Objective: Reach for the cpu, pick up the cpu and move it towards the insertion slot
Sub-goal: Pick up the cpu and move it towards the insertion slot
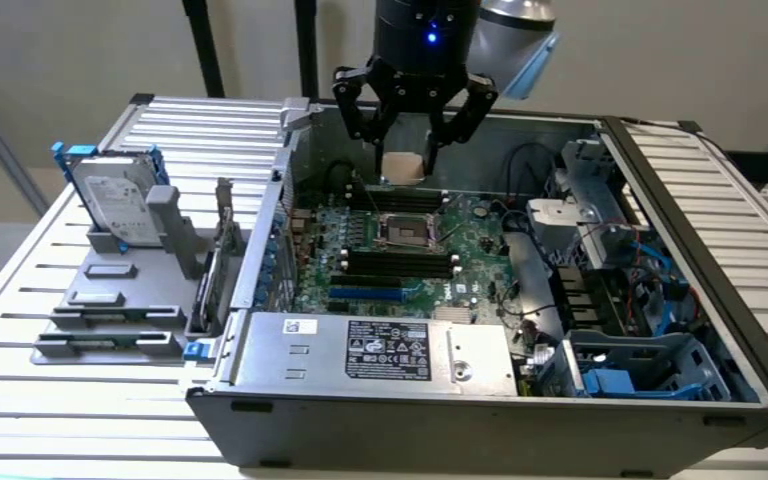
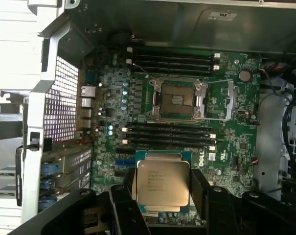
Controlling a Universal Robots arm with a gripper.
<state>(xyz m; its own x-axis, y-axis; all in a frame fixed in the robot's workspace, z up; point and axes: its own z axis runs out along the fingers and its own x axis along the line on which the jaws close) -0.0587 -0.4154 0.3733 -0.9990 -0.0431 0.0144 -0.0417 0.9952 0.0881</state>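
Black multi-fingered gripper [image 1: 408, 140]: hangs over the open computer case, fingers spread wide and closed on the flat square CPU with silvery metal top and darker rim [image 2: 163, 182], gripped at its edges; in the exterior view the chip shows as a pale square [image 1: 403, 166] between the fingertips, clear of the board

Square insertion slot with shiny metal frame and dark centre [image 2: 178, 100]: on the green circuit board [image 2: 236, 142]; seen from the exterior view it lies below the held CPU [image 1: 407, 230], apart from it

Long black memory slots [image 2: 168, 137]: one bank just beside the socket on the CPU's side, a second bank [image 2: 174, 58] on the socket's far side

Grey metal computer case [image 1: 491, 415]: lid off, labelled silver power supply box [image 1: 377, 350] along its near wall

Upright silver hard drive with blue brackets [image 1: 115, 200]: outside the case, well apart from the socket, toward the exterior view's left, standing on a grey holder [image 1: 111, 300]
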